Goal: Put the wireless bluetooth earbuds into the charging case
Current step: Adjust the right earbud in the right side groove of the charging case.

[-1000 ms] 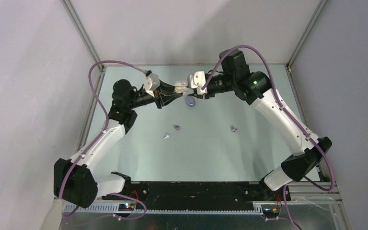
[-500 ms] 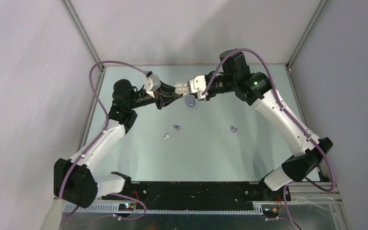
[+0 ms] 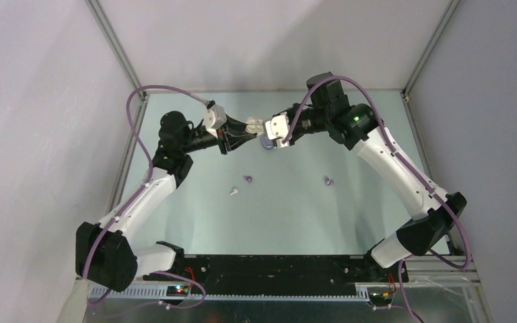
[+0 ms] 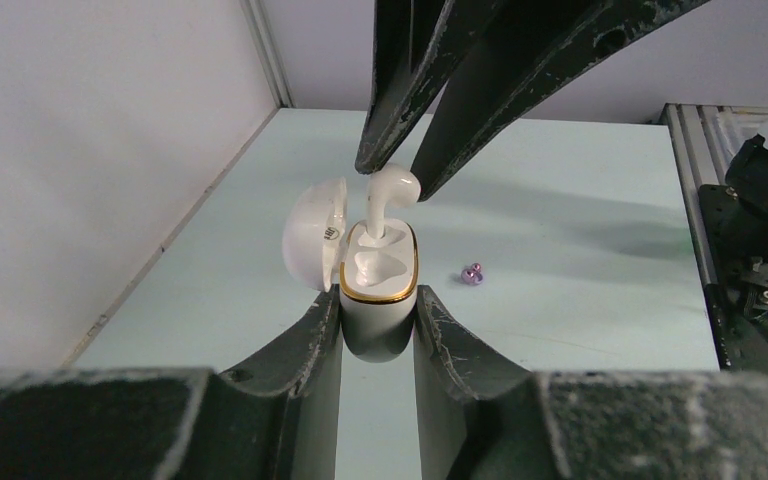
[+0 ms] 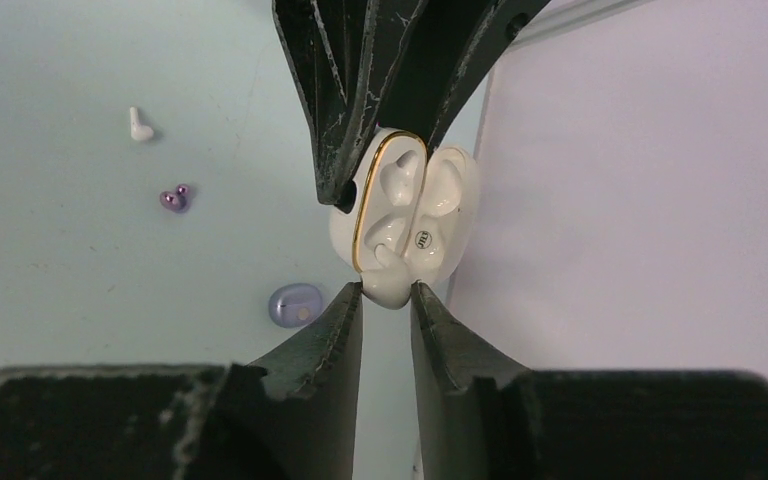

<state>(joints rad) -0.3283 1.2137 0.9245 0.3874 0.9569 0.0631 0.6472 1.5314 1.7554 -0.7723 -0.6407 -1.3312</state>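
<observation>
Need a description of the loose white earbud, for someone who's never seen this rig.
On the pale green table, look left of centre, nearer the arm bases than the purple case. The loose white earbud lies beside a purple earbud. It is the only white piece lying on the table; its neighbours are purple.

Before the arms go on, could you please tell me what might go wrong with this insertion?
1. The earbud in the right gripper stands only partly in its slot and looks tilted; pushing could jam it or flick it out.
2. The left gripper pinches only the lower body of the case, so that push might twist or slip it.
3. The right gripper works close to the open lid and could knock it.
</observation>
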